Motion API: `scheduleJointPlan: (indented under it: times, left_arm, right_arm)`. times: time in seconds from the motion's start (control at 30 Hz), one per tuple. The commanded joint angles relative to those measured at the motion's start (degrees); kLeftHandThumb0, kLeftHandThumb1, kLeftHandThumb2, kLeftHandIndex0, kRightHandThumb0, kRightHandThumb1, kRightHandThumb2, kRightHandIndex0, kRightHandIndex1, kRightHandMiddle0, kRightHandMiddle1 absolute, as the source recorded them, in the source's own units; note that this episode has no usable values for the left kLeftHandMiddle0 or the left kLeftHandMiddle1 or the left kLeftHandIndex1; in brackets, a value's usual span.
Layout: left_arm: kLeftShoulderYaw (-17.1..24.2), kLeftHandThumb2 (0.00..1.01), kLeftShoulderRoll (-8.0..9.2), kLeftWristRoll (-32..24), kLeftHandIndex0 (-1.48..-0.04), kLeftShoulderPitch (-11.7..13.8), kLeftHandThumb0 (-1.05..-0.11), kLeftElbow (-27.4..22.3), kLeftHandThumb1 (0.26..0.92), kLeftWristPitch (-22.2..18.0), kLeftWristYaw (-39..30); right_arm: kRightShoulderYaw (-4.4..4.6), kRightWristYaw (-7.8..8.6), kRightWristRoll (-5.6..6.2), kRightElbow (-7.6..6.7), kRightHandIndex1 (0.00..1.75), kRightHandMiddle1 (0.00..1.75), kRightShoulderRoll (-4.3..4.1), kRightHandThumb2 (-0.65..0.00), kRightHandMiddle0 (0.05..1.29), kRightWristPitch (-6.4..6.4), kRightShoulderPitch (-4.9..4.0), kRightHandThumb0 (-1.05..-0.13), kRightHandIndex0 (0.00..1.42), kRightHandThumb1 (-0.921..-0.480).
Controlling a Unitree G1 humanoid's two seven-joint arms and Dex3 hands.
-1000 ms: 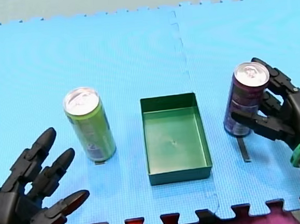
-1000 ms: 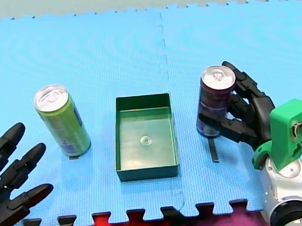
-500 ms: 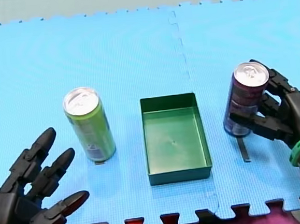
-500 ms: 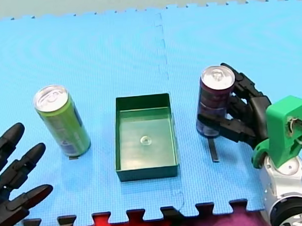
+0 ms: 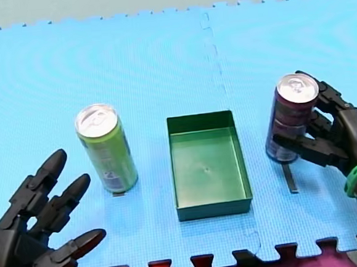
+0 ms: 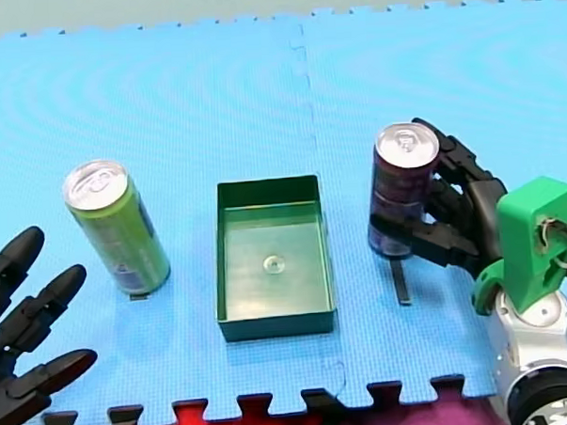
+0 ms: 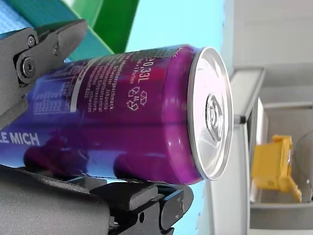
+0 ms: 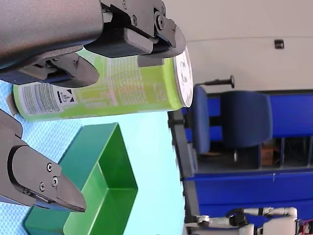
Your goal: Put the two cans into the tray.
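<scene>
Your right hand gripped the purple can, which stood upright just right of the tray. The green can stood left of the tray, and your left hand hovered open near it, empty.

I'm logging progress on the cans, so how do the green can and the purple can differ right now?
The green can stands left of the tray; the purple can stands right of it. The right hand is closed around the purple can; the green can is ungrasped, with the open left hand near the front edge of the mat, apart from it. Both are upright and outside the tray.
</scene>
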Motion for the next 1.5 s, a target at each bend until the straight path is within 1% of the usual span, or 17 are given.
scheduleJointPlan:
  times: [0.0,0.03,0.07,0.1,0.13,0.17,0.2,0.33,0.5,0.7,0.83,0.97,1.07,1.17,1.33,1.4,1.47]
  left_arm:
    - [0.13,0.0,0.31,-0.31,-0.26,0.15,-0.958,-0.55,0.69,0.25,0.07]
    - [0.12,0.0,0.33,-0.31,-0.26,0.2,-0.959,-0.66,0.69,0.35,0.11]
    - [0.12,0.0,0.34,-0.33,-0.26,0.26,-0.959,-0.76,0.69,0.43,0.15]
    - [0.11,0.0,0.33,-0.33,-0.26,0.3,-0.96,-0.83,0.69,0.5,0.17]
    - [0.1,0.0,0.32,-0.35,-0.26,0.34,-0.96,-0.89,0.69,0.57,0.21]
    - [0.11,0.0,0.31,-0.39,-0.26,0.38,-0.96,-0.94,0.69,0.67,0.22]
    - [0.11,0.0,0.3,-0.45,-0.26,0.41,-0.959,-0.98,0.69,0.79,0.23]
    - [0.17,0.0,0.26,-0.59,-0.25,0.4,-0.958,-0.94,0.692,1.13,0.28]
    - [0.19,0.0,0.28,-0.52,-0.25,0.39,-0.954,-0.6,0.693,1.23,0.39]
    - [0.19,0.0,0.17,-0.8,-0.26,0.4,-0.93,-0.47,0.691,1.77,0.44]
    - [0.19,0.0,-0.02,-0.85,-0.25,0.48,-0.906,-0.42,0.686,1.83,0.53]
    - [0.18,0.0,-0.15,-0.65,-0.25,0.55,-0.874,-0.44,0.681,1.88,0.81]
    - [0.18,0.0,-0.2,-0.75,-0.25,0.58,-0.855,-0.39,0.678,2.25,0.91]
    - [0.25,0.0,-0.27,-0.86,-0.25,0.35,-0.842,0.07,0.676,2.51,0.95]
    - [0.18,0.0,-0.49,-0.37,-0.25,0.06,-0.833,0.58,0.675,2.34,1.38]
    - [0.11,0.0,-0.55,0.01,-0.25,0.08,-0.833,0.53,0.675,2.23,1.73]
    - [0.07,0.0,-0.62,0.38,-0.25,0.15,-0.835,0.33,0.677,2.28,2.16]
  right_arm:
    - [-0.37,-2.32,-0.06,-0.14,0.08,0.06,0.37,-0.007,0.9,-0.56,-0.38,-0.491,1.02,-0.696]
    - [-0.19,-5.05,-0.78,-0.24,0.09,0.06,0.52,-0.007,1.04,-1.49,-0.28,-0.385,1.17,-0.719]
    - [0.04,-8.08,-1.63,-0.34,0.1,0.06,0.68,-0.006,1.14,-2.63,-0.11,-0.35,1.26,-0.732]
    - [0.21,-10.18,-2.22,-0.38,0.09,0.05,0.81,-0.005,1.2,-3.47,0.02,-0.335,1.32,-0.741]
    - [0.23,-11.68,-2.55,-0.4,0.08,0.04,0.99,-0.004,1.24,-4.18,0.14,-0.326,1.36,-0.748]
    - [0.23,-12.55,-2.74,-0.4,0.07,0.03,1.14,-0.004,1.25,-4.66,0.25,-0.325,1.37,-0.752]
    - [0.25,-13.03,-2.88,-0.37,0.06,0.03,1.24,-0.004,1.26,-5.0,0.32,-0.326,1.38,-0.754]
    - [0.73,-14.09,-3.82,-0.13,0.04,0.02,1.11,-0.004,1.27,-5.92,0.55,-0.334,1.38,-0.761]
    - [0.88,-14.3,-4.3,0.04,0.03,0.01,0.82,-0.004,1.26,-6.65,0.86,-0.335,1.38,-0.768]
    - [0.42,-13.59,-4.02,0.22,0.02,0.0,0.71,-0.004,1.26,-7.13,0.85,-0.333,1.38,-0.774]
    - [0.02,-13.17,-3.7,0.17,0.01,0.0,0.74,-0.003,1.25,-7.07,0.61,-0.331,1.38,-0.778]
    - [-0.55,-12.41,-2.81,-0.36,0.0,0.0,0.89,-0.002,1.25,-6.79,-0.01,-0.338,1.37,-0.782]
    - [-0.82,-11.69,-1.83,-2.03,0.0,0.0,1.25,0.0,1.25,-6.28,-0.69,-0.335,1.37,-0.78]
    - [-0.95,-11.13,-0.88,-3.75,0.0,0.0,1.54,0.0,1.25,-4.91,-1.45,-0.337,1.37,-0.779]
    - [-1.09,-9.12,1.1,-7.32,0.0,0.0,1.95,0.0,1.24,-3.18,-1.31,-0.339,1.37,-0.778]
    - [-1.01,-8.91,1.45,-8.43,0.0,0.0,2.14,0.0,1.24,-2.6,-1.19,-0.339,1.37,-0.777]
    - [-0.76,-8.94,1.63,-9.98,0.0,0.0,2.39,0.0,1.24,-1.95,-1.05,-0.337,1.37,-0.777]
